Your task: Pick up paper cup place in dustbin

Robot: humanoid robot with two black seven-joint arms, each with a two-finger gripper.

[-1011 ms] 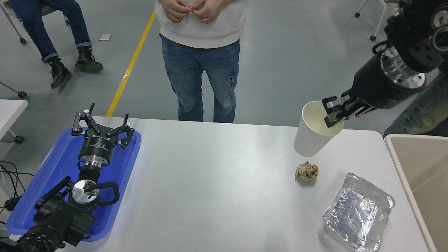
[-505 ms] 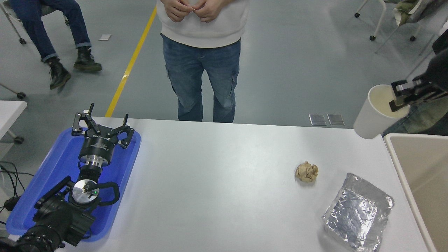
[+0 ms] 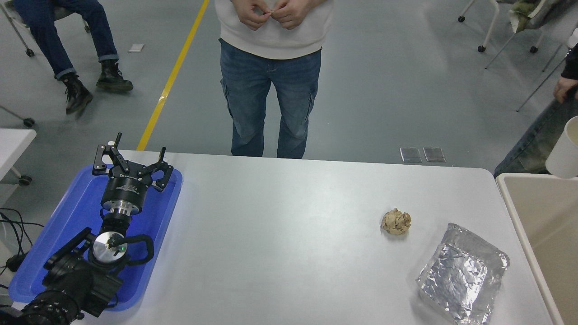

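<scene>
- Head view, what has changed: a second ago the paper cup (image 3: 565,151) hung over the table's far right part, pinched at the rim by the right gripper. Now it has travelled right until only a slice of it shows at the picture's edge, tilted, above the far corner of the dustbin (image 3: 515,212). The right gripper itself has gone out of sight — I cannot tell whether it holds the cup or has let go, though a cup in mid-air suggests it is held.
- What that means: the carry looks nearly done. The cup seems to sit over the bin's rim or just inside it, so the drop should be close.
- Left gripper (image 3: 132,166): parked at the lower left, fingers spread, grasping nothing.
- Containers: the dustbin's visible inside is bare beige — nothing in it that I can see, but most of it is cut off. The blue tray (image 3: 72,216) has only the left arm resting over it. The foil wrapper lies flat; the crumpled paper ball (image 3: 396,221) sits on the table (image 3: 280,234) just beside it.
</scene>
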